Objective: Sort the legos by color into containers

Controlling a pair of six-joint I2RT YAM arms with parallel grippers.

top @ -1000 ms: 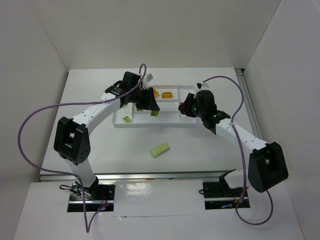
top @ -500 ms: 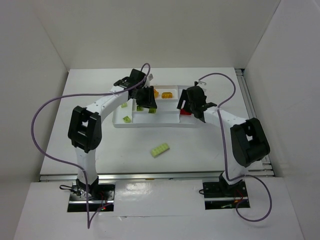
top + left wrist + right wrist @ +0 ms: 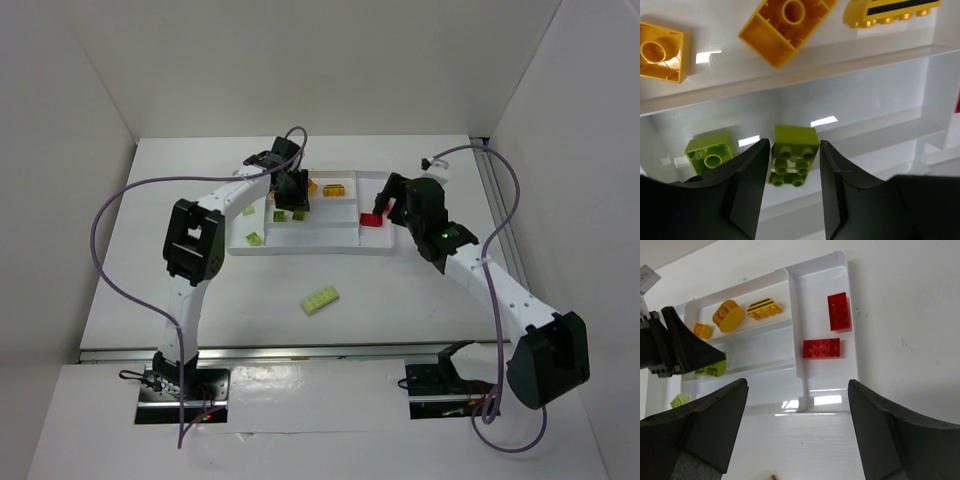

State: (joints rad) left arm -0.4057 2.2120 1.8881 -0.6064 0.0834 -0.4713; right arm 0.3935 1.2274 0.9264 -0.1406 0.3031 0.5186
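Observation:
My left gripper is opening around a small light green lego, just above the middle slot of the white tray; in the top view it hangs over the tray's left half. Another green lego lies in that slot beside it. Yellow legos lie in the far slot. My right gripper stands open and holds nothing, near the tray's right end. Two red legos lie flat in the right section.
A longer light green lego lies loose on the table in front of the tray. One more green lego sits at the tray's near left corner. White walls close in the table on three sides, and both arms' purple cables loop above it.
My right gripper opened, left a red lego in the tray's right section and drew back. My left gripper carried its green lego a little farther back over the tray.

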